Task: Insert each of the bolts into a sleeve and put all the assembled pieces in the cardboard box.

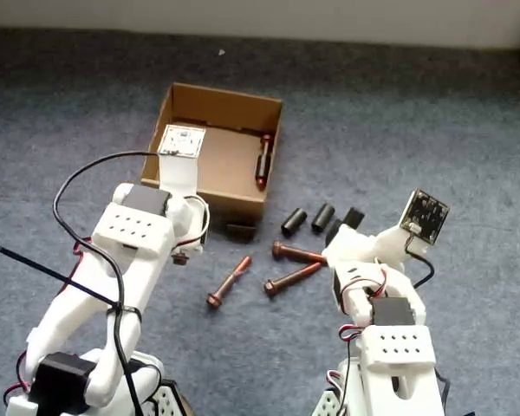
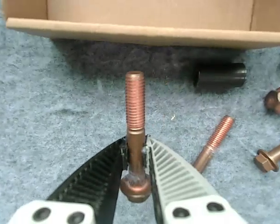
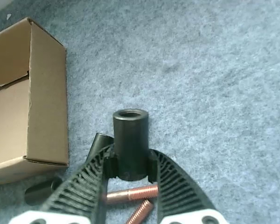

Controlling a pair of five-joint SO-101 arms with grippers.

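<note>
Markings: a white square board (image 1: pixel 180 143) on your left arm and a dark square board (image 1: pixel 425 215) on your right arm carry marks too small to read.
Left gripper (image 2: pixel 136 144): clamped on a copper-coloured threaded bolt with a flanged head (image 2: pixel 135 100). The shank points past the fingertips at the box's near wall and stops short of it.
Right gripper (image 3: pixel 130 156): closed round a black cylindrical sleeve (image 3: pixel 130 140) with its bore open at the free end. In the high view you find it at 4 o'clock of the box.
Box: an open brown cardboard box (image 1: pixel 234 204) sits at 11 o'clock of the carpet's middle. One assembled piece (image 1: pixel 263 159) lies along its 3 o'clock wall.
Loose bolts: at 5 o'clock of the box you see the left loose bolt (image 1: pixel 229 282), the middle loose bolt (image 1: pixel 293 277) and the far loose bolt (image 1: pixel 300 253).
Loose sleeves: the wall-side sleeve (image 1: pixel 240 231) lies just beside the box's near wall. The paired sleeves (image 1: pixel 293 221) lie side by side at 4 o'clock.
Open room: you have broad bare carpet from 12 to 3 o'clock of the box.
Surface: blue-grey short-pile carpet (image 1: pixel 416 113), bounded at 12 o'clock by a pale strip (image 1: pixel 329 17).
Cable: a black cable (image 1: pixel 69 186) loops out at 9 o'clock of your left arm.
</note>
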